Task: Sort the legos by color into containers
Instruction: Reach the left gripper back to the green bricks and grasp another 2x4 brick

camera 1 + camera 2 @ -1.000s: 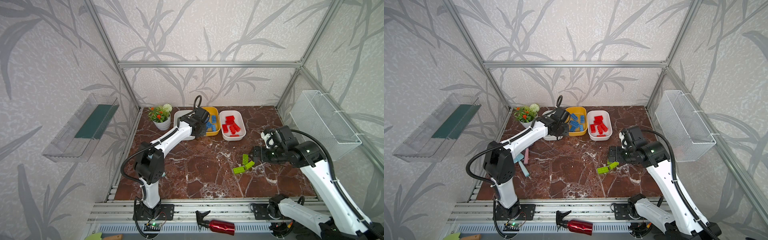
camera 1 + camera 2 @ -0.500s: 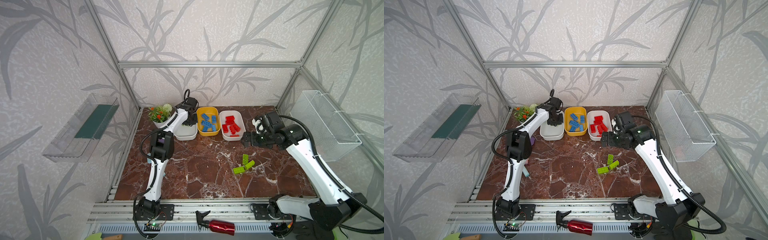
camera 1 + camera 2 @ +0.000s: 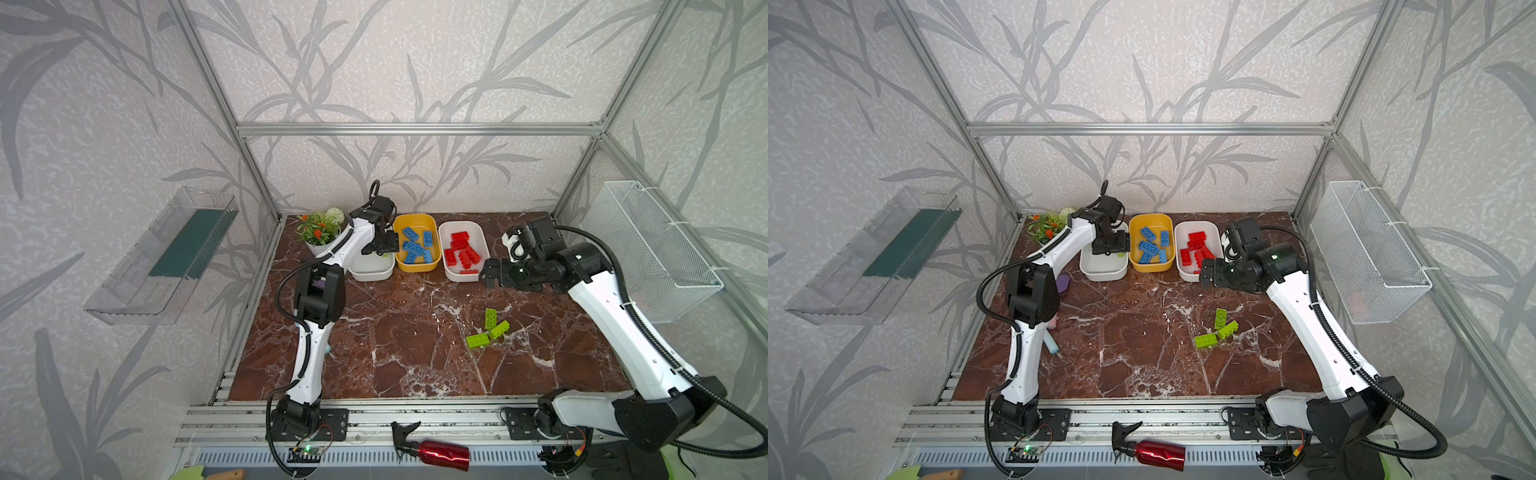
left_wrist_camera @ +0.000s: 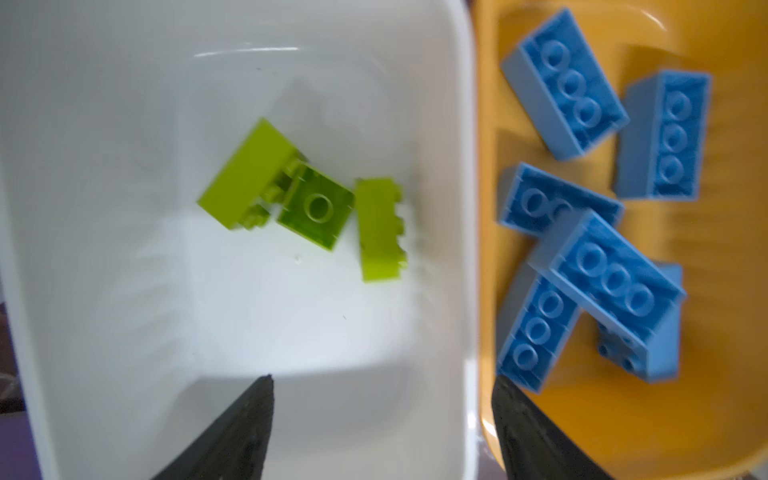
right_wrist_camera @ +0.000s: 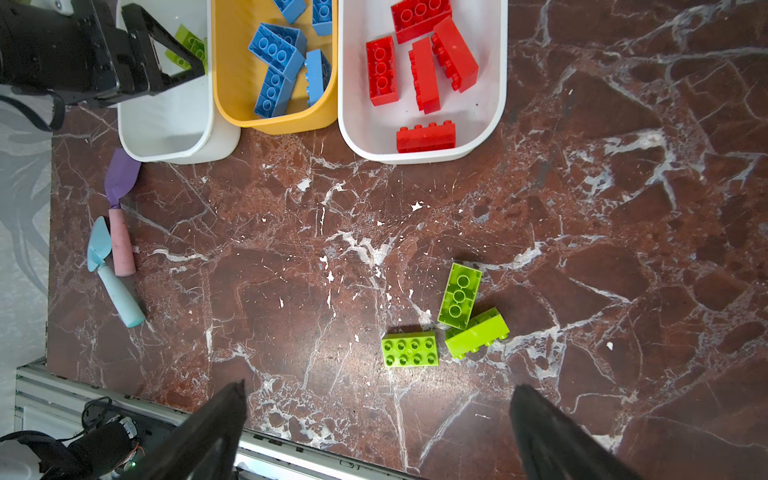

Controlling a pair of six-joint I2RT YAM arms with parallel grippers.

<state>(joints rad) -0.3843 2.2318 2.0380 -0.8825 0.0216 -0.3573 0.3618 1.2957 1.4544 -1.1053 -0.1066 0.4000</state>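
Observation:
Three lime green legos (image 4: 316,203) lie in the left white tub (image 4: 467,166), loose and apart from my left gripper (image 4: 383,377). That gripper hangs open and empty over this tub (image 3: 372,272), as both top views show (image 3: 1111,248). Blue legos (image 3: 415,245) fill the yellow tub (image 3: 417,266). Red legos (image 3: 461,253) lie in the right white tub (image 5: 415,156). Three more green legos (image 5: 457,320) sit together on the marble table (image 3: 488,330). My right gripper (image 5: 378,384) is open and empty, raised by the red tub's front right corner (image 3: 488,274).
A flower pot (image 3: 320,232) stands left of the tubs. Toy garden tools (image 5: 118,245) lie near the table's left edge. A wire-mesh basket (image 3: 648,249) hangs on the right wall and a clear shelf (image 3: 166,257) on the left wall. A red spray bottle (image 3: 440,455) lies in front.
My left gripper moved from beside the yellow tub to over the left white tub and opened. My right arm drew back from the green legos on the table towards the red tub.

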